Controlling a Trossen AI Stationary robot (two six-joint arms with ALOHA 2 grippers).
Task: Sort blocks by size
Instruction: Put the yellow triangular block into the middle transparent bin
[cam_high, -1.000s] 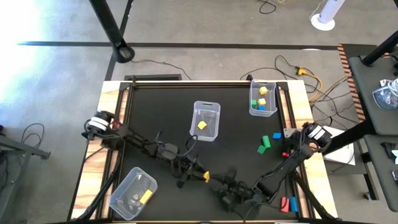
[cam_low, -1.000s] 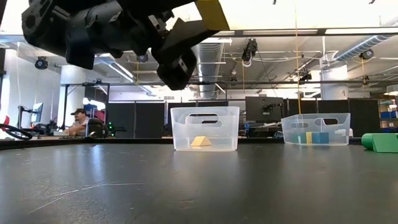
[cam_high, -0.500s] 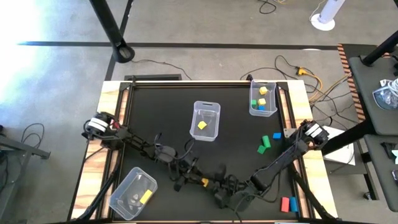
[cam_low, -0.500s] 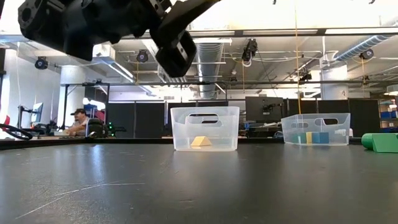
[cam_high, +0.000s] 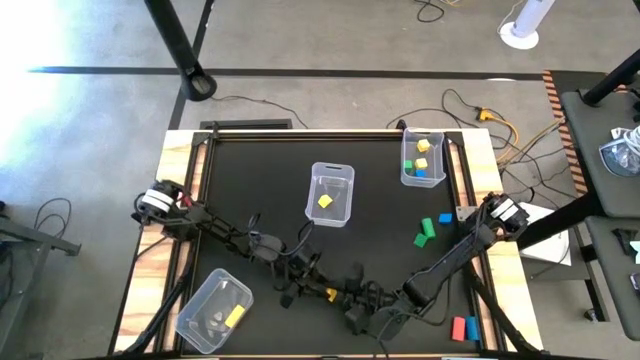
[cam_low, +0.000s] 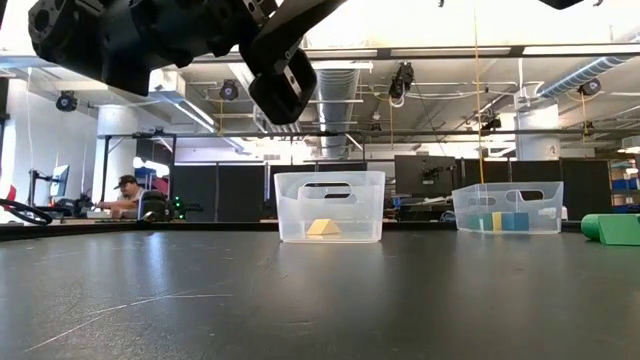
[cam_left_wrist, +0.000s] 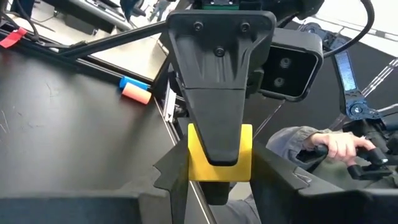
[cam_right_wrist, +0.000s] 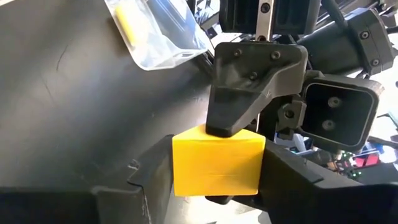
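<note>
A small yellow block (cam_high: 330, 293) hangs above the table near its front edge, between my two grippers. My left gripper (cam_high: 318, 288) reaches it from the left and my right gripper (cam_high: 346, 298) from the right; both are shut on it. In the left wrist view the yellow block (cam_left_wrist: 219, 155) sits between my own fingers, with a right finger (cam_left_wrist: 214, 106) across its face. In the right wrist view the block (cam_right_wrist: 217, 158) fills the gap between my fingers, with a left finger (cam_right_wrist: 249, 93) on it. In the low view only the left gripper (cam_low: 280, 80) shows; the block is out of frame. My left gripper pinches two opposite sides of the yellow block (cam_left_wrist: 194, 163) between its two fingers. The fingers come roughly level from the table's left. The block is lifted clear of the table. My right gripper pinches the block's other pair of sides (cam_right_wrist: 181, 163) between its two fingers, crosswise to the left gripper's fingers. It comes roughly level from the table's right.
A clear bin (cam_high: 331, 193) at the centre holds a yellow block. Another bin (cam_high: 421, 158) at the far right holds yellow, green and blue blocks. A third bin (cam_high: 213, 310) at the near left holds a yellow bar. Loose green blocks (cam_high: 425, 232), two blue ones and a red one (cam_high: 460, 327) lie on the right.
My right gripper has moved toward the table's left, up to the yellow block, and its arm has straightened. My left gripper has carried the block a little toward the near edge, out of the top of the low view. Both have kept still in the last half second.
</note>
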